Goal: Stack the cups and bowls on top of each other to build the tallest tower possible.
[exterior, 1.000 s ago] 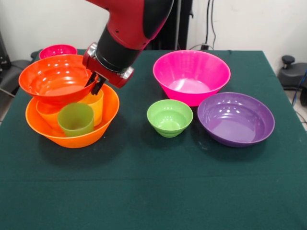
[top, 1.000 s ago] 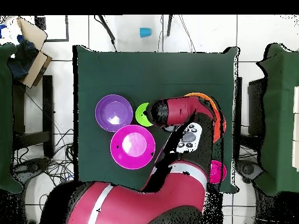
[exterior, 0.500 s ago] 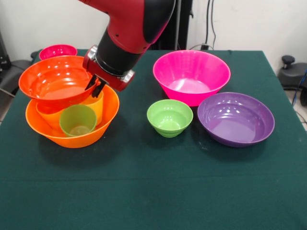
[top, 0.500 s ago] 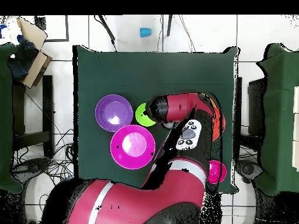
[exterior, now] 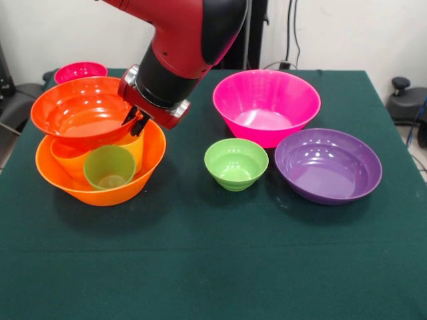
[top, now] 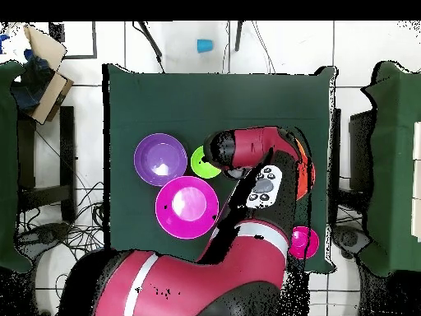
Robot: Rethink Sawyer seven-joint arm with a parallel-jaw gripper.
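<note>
The large orange bowl stands at the table's left in the front view and holds an orange cup, a yellow cup and a green cup. The wide red-orange bowl rests on top of these cups, slightly tilted. My gripper is shut on this bowl's right rim. In the overhead view my arm covers the tower, and only an orange sliver of it shows.
A small crimson bowl sits behind the tower. The large pink bowl, small light green bowl and purple bowl stand to the right. A blue cup lies on the floor beyond the table.
My gripper and the red-orange bowl have shifted slightly right over the cups. The green cup has tipped so that its opening now faces the front camera.
</note>
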